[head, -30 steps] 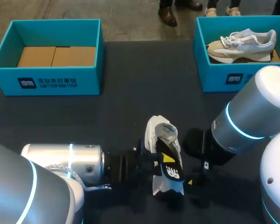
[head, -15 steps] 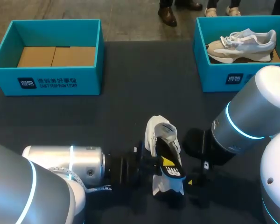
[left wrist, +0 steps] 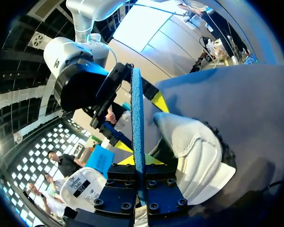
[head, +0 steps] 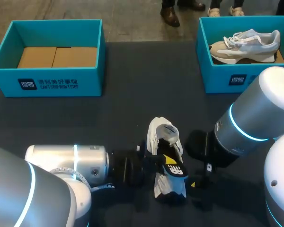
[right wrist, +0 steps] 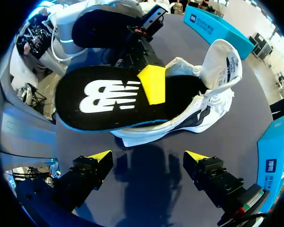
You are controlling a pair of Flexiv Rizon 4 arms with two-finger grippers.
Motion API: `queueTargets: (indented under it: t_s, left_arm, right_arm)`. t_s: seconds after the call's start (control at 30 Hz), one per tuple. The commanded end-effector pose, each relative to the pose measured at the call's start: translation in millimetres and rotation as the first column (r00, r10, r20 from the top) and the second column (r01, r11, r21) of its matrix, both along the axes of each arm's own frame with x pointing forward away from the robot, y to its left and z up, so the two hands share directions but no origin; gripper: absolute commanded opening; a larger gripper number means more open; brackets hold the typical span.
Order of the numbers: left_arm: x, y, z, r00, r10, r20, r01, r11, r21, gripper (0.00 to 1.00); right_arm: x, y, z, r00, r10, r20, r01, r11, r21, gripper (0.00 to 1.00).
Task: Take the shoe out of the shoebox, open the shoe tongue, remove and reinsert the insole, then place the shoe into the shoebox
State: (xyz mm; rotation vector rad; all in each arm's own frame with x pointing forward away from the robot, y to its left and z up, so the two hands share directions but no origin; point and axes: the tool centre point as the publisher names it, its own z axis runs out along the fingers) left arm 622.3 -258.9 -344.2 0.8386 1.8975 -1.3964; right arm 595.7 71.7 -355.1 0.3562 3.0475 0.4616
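On the dark table (head: 132, 109) the shoe (head: 161, 135) lies between my arms, its long axis running away from me, with my left gripper (head: 168, 160) clamped on the half-seated insole (right wrist: 109, 97) and my right gripper (right wrist: 146, 158) spread wide just beside.

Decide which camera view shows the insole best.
The right wrist view: the insole shows its broad black top face, partly out of the shoe. The left wrist view sees only its blue edge; the head view shows it small.

Table (head: 132, 99): shoe (head: 157, 133); L box (head: 52, 85); R box (head: 222, 81)
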Motion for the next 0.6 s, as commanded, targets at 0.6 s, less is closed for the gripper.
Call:
queueTargets:
  t_s: [0.6]
  left_arm:
    - [-3.5, 4.1, 4.5, 1.000, -0.004, -0.028, 0.004, 1.000, -0.025, 0.33]
  right_arm:
    - [-1.8, 1.5, -2.2, 1.000, -0.003, 0.005, 0.003, 1.000, -0.002, 1.00]
